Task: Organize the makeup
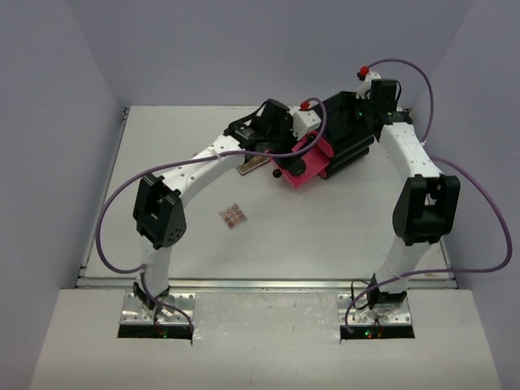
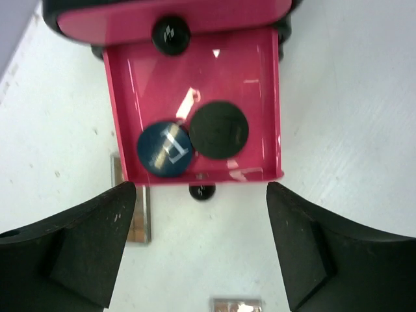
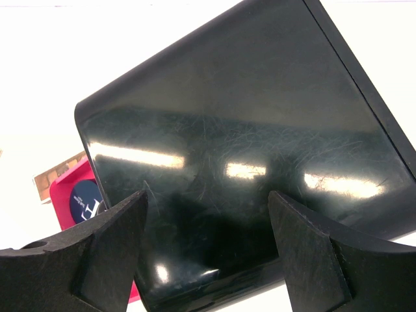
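Observation:
A pink drawer (image 2: 260,97) stands pulled out of the black box (image 1: 349,134). Inside it lie a round dark-blue jar (image 2: 164,149) and a round black compact (image 2: 219,129), side by side and touching. My left gripper (image 2: 200,186) hangs open above the table just in front of the drawer's black knob (image 2: 202,191), with nothing between its fingers. One tan-pink palette (image 1: 235,216) lies on the table nearer the arms, and another (image 1: 253,166) lies beside the drawer, partly under the left arm. My right gripper (image 3: 208,195) is open over the glossy black top of the box (image 3: 247,130), holding nothing.
Above the open drawer a second pink drawer front (image 2: 195,16) with its own knob (image 2: 170,34) is shut. The box sits at the table's back right. Purple cables loop off both arms. Grey walls close in the table on three sides.

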